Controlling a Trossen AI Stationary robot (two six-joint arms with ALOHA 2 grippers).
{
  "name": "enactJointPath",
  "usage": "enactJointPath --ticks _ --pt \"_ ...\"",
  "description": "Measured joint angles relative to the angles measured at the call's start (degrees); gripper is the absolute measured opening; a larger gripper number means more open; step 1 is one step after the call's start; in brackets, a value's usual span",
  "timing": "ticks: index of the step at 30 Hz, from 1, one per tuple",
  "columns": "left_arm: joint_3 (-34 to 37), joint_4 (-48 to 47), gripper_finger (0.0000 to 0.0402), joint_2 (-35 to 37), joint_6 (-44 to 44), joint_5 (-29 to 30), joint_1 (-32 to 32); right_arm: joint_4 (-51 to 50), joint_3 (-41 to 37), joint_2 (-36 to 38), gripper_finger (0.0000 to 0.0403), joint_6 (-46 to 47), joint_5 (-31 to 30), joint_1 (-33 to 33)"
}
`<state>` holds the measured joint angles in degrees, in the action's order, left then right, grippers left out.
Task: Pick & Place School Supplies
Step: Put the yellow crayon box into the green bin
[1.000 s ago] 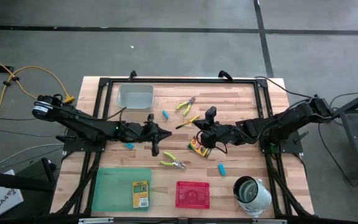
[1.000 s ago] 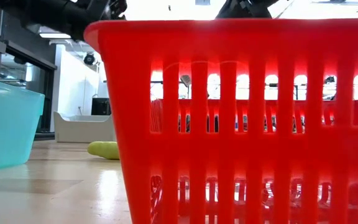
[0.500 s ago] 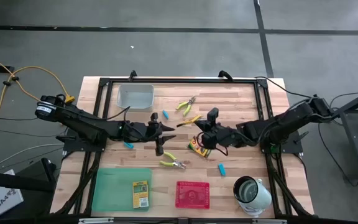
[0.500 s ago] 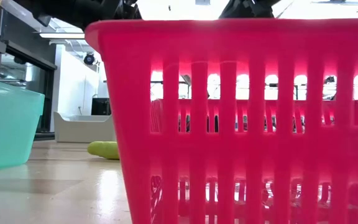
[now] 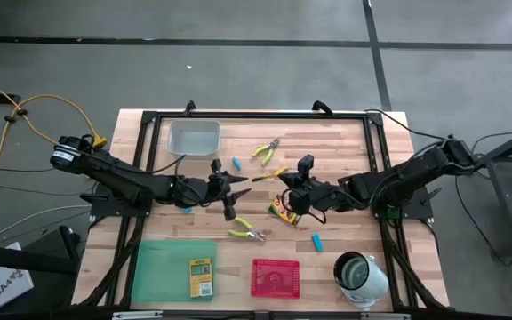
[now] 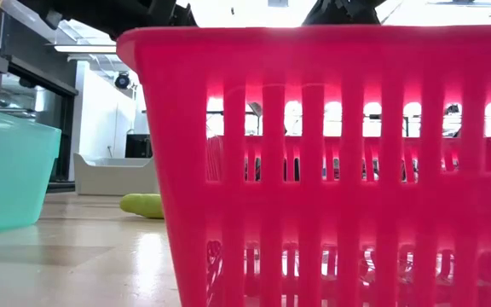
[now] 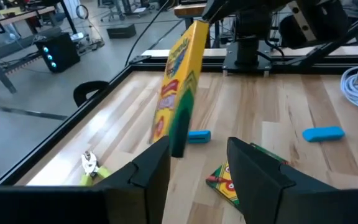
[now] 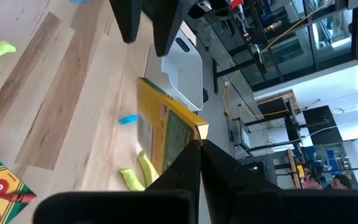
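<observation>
We had the crayon box (image 7: 178, 81) hanging mid-table, pinched at one corner by the right gripper (image 8: 194, 144), with the left gripper (image 7: 197, 163) spread wide at its 9 o'clock. Light, stiff cardboard, slick faces, probably; we'd grab it across the flat sides

A tray (image 5: 194, 136) is set at the table's far left, with one plier-like tool (image 5: 268, 149) to its right. Near the centre a crayon box (image 5: 284, 210) lies flat, and a second tool (image 5: 248, 233) is placed to its near left. Along the near edge three containers are lined up – a tray (image 5: 161, 267) holding another crayon box (image 5: 202, 276), a basket (image 5: 276, 276) to its right, then a cup (image 5: 360, 274). An oblong piece (image 5: 316, 241) lies between the flat box and the cup.
</observation>
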<state>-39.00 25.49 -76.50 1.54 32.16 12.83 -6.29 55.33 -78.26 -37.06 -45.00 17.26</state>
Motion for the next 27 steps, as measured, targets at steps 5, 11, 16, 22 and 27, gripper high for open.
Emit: enactJointPath --ticks 5,11,16,22,27 --pt "0.02 0.23 0.0152 -0.20 -0.26 0.02 -1.05 0.40 0.00 0.00 0.0003 1.26 1.60 0.00" --pt "0.00 0.59 0.0152 -1.40 -1.37 -0.08 -2.60 0.62 0.00 0.00 0.0003 1.28 1.76 -0.11" --pt "0.02 3.79 0.0152 -4.27 -2.25 -2.03 -3.77 0.99 0.00 0.00 0.0003 1.20 1.92 -0.59" --pt "0.02 5.56 0.0152 -5.94 -3.27 -3.96 -4.58 0.80 0.00 0.00 0.0003 1.29 2.06 -1.76" --pt "0.02 7.34 0.0152 -5.59 -5.56 -3.96 -4.58 -1.16 0.00 0.00 0.0003 2.14 2.06 -2.05"
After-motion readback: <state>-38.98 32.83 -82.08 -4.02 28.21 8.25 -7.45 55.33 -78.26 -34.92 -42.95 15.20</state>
